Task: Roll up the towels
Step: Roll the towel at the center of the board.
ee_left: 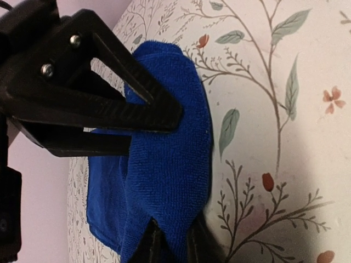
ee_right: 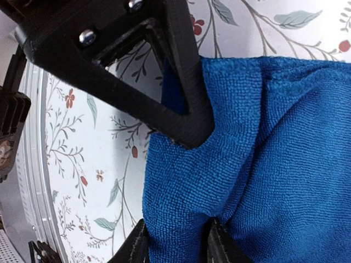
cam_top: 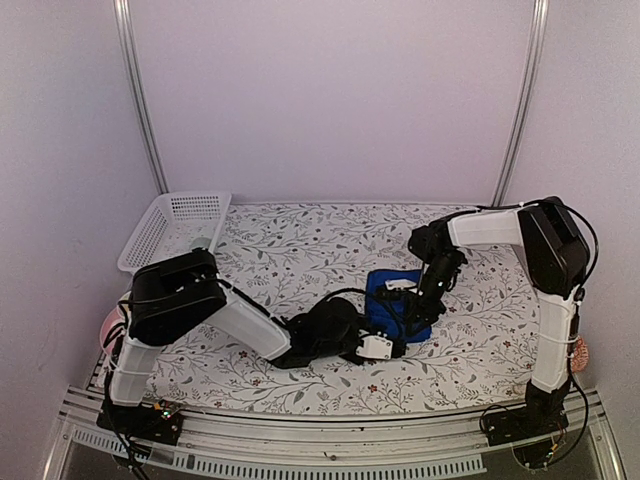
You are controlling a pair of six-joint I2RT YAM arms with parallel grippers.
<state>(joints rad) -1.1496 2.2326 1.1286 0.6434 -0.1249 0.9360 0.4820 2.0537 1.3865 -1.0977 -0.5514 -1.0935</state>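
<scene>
Bolted at the near rail of the flower-print desk (cam_top: 300, 240), the left arm (cam_top: 250, 325) stretches low toward the middle. The right arm (cam_top: 490, 228) bends over and down from the far right. Both tips meet on the blue towel (cam_top: 383, 284), which lies bunched right of centre. A white slotted basket (cam_top: 145, 240) stands at the far left corner, well apart from the towel, with something pale inside that is too small to make out.

In the left wrist view, the left fingers (ee_left: 137, 115) straddle a thick, rounded fold of the blue towel (ee_left: 170, 164). One finger lies across the top and the other digs in from below, so the cloth is clamped between them on the printed desk.

In the right wrist view, the right fingers (ee_right: 189, 98) are opening around a bulky fold of the towel (ee_right: 285, 137). The fabric puckers where the lower finger presses in, and the towel's edge rests on the desk well back from the near rail.
</scene>
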